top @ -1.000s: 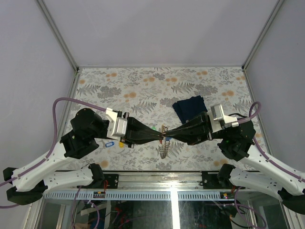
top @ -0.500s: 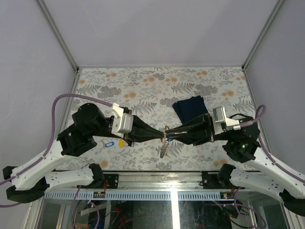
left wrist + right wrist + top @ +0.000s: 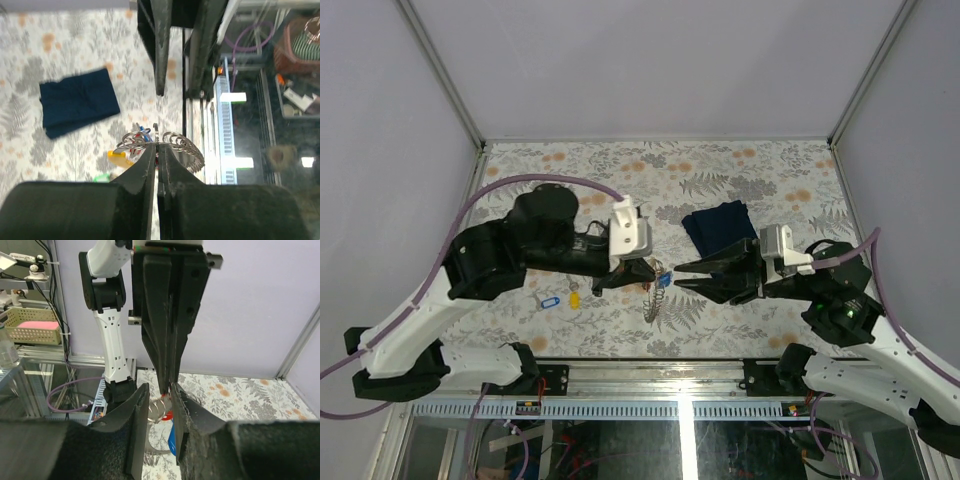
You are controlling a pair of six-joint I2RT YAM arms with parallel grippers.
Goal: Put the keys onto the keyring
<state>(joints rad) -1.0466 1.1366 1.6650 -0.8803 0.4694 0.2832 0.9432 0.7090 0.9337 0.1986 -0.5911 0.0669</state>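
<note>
A blue-tagged key [image 3: 548,300] and a yellow-tagged key [image 3: 573,298] lie on the bench [image 3: 740,170], at the left pincer's eight o'clock. The left pincer [image 3: 650,271] is pressed together on the keyring [image 3: 654,303], dangling it above the bench, probably to present it. At its three o'clock the right pincer [image 3: 678,275] stands spread, holding nothing. Only the left wrist view shows the pinch on the rim, and a green tag [image 3: 102,177] below.

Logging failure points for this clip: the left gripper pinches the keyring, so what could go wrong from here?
1. The left gripper grips the keyring only at a thin edge, so it could slip or twist loose.
2. The right gripper stands open right beside it; closing could knock the keyring rather than catch it.
</note>
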